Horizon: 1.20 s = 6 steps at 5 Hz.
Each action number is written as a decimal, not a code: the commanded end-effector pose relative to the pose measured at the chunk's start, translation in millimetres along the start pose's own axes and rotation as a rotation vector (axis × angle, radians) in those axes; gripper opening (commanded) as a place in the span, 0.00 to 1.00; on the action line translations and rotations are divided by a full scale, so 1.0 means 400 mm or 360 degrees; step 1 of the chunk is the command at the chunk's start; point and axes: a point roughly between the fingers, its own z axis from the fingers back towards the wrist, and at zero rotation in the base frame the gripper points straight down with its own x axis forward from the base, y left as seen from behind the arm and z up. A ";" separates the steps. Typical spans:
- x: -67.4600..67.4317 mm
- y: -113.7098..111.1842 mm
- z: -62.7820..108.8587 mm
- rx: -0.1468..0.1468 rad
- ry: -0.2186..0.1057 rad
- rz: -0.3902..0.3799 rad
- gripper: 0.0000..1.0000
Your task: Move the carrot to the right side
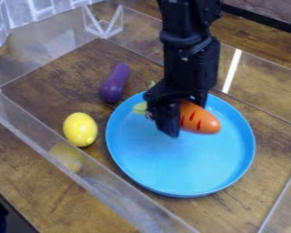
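Observation:
The orange carrot point(202, 119), dark grooves across its body, hangs just over the blue plate point(221, 164), its light green top point(142, 107) poking out to the left. My black gripper point(175, 118) points straight down from above and is shut on the carrot near its leafy end. The arm hides part of the carrot's middle. Whether the carrot touches the plate I cannot tell.
A purple eggplant point(114, 83) lies left of the plate on the wooden table point(63, 73). A yellow lemon point(80, 128) sits nearer the front left. A clear plastic wall point(39, 109) runs along the left and front.

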 end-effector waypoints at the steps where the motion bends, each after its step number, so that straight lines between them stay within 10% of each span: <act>1: -0.017 0.040 0.031 0.0072 -0.0008 -0.0160 0.00; 6: 0.003 0.026 -0.027 0.0100 0.0085 0.0171 0.00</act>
